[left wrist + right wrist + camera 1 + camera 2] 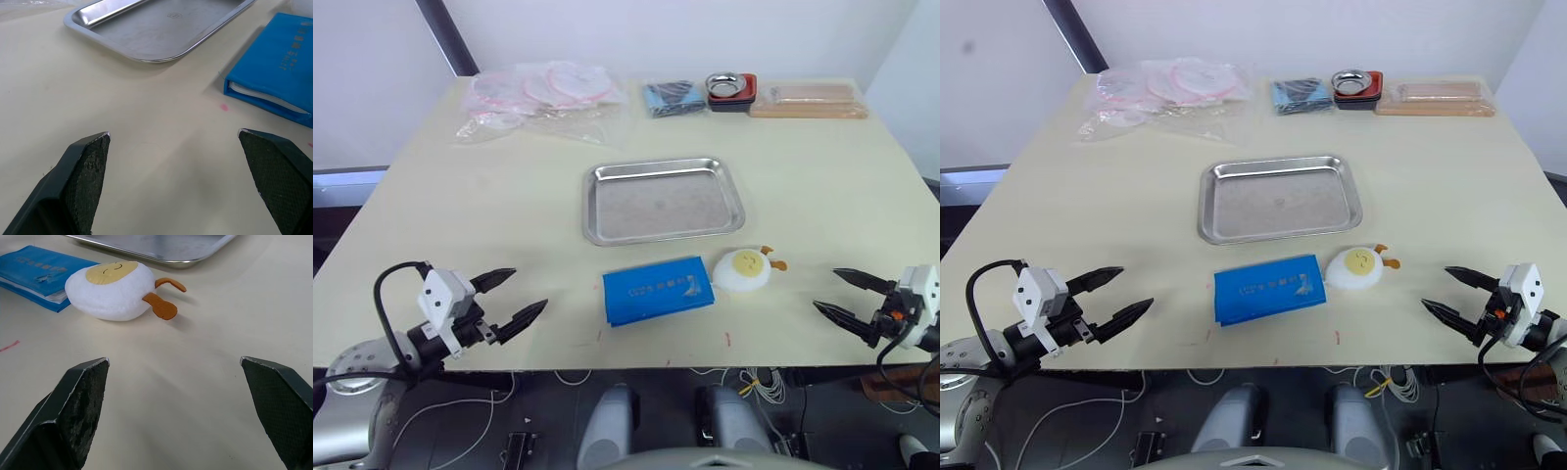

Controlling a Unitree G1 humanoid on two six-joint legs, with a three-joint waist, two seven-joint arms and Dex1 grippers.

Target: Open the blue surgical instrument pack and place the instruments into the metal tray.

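Left claw [509, 298] hovers over the near left edge of the desk [822, 196], fingers spread wide, gripping nothing. Right claw [842, 294] mirrors it at the near right, also splayed and empty. Between them lies the blue surgical instrument pack [658, 290], closed and flat, long axis running across the desk. The left claw looks slightly nearer; an egg-shaped plush toy [744, 269] touches the pack's right end. Just beyond sits the metal tray [662, 200], empty.
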